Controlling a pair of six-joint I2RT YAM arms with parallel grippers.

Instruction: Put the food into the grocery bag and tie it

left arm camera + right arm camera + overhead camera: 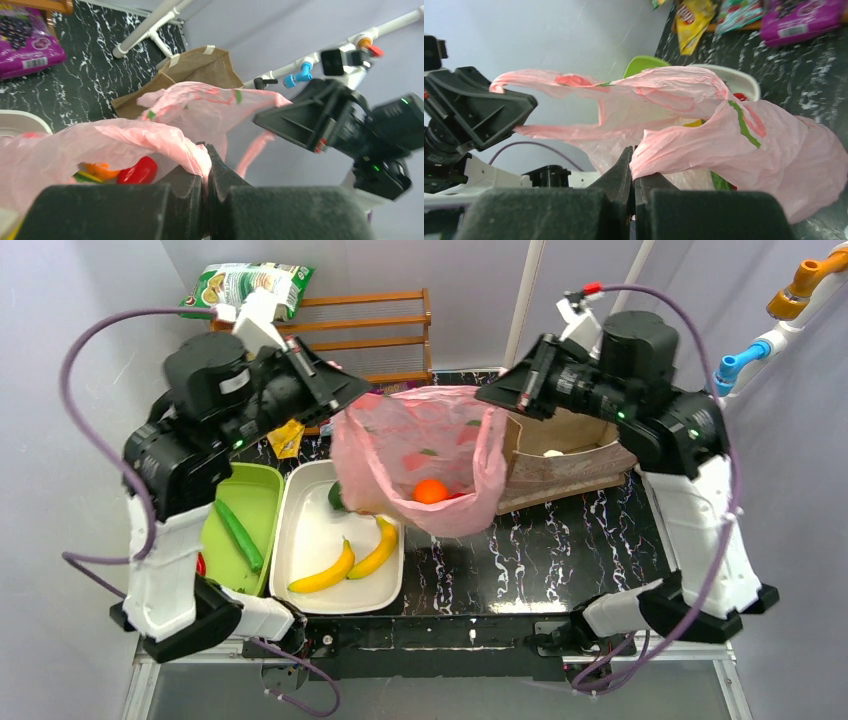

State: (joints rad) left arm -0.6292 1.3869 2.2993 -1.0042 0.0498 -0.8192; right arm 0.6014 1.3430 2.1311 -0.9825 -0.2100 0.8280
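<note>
Raised left claw (372, 392) and right claw (482, 395) sit closest to the top camera, above the tabletop (560, 550). Each is clamped on one side of the grocery bag (420, 445) rim, and the bag hangs open between them. The orange (430, 491) lies at the bottom inside. Two bananas (325, 573) lie in the white tray (300, 502), just left of the bag. A brown paper bag (560, 465) lies on the bag's right side.

Left wrist view: left claw (205, 156) is closed tight on a fold of pink plastic. Below it, inside the bag, are the orange and a red item (137, 171). The right claw is at the far rim.

Right wrist view: right claw (633, 156) is closed on bunched pink plastic. The left claw holds the opposite edge. The bag body sags toward the tabletop at right.
</note>
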